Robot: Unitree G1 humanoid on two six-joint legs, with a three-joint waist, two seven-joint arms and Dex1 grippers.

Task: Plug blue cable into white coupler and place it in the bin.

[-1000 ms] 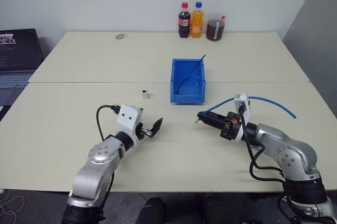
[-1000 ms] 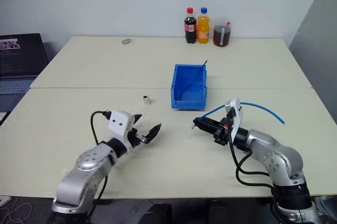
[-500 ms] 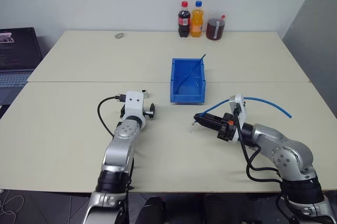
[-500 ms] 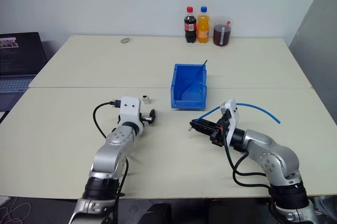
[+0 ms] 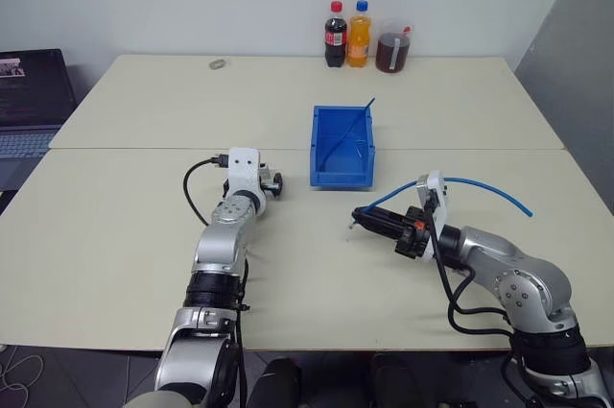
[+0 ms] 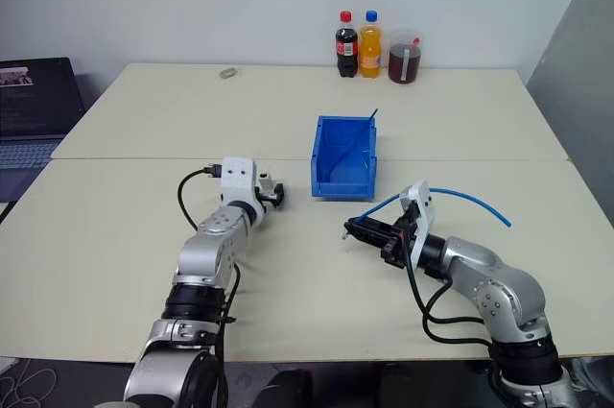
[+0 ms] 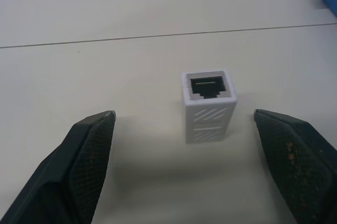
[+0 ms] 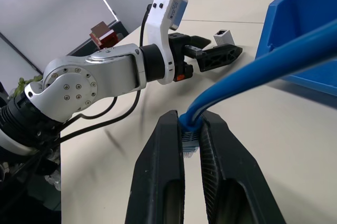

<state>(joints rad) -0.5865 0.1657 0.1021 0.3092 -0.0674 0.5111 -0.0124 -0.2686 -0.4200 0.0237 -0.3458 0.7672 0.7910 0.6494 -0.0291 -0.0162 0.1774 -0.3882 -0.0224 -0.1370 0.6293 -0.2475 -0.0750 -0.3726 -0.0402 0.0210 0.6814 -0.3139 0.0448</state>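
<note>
Your left gripper (image 7: 181,166) has its fingers (image 7: 89,155) spread wide on either side of the white coupler (image 7: 209,105), not touching it. The coupler stands upright on the bench (image 5: 115,226), socket facing up, to the left of the bin (image 5: 342,149). Your right gripper (image 8: 190,134) has its fingers pinched shut on the blue cable (image 8: 263,63) near its plug end, just in front of the bin.

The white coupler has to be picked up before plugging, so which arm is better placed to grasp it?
The left. Its open fingers bracket the white coupler, which stands upright on the table. The right gripper is shut on the blue cable.
</note>
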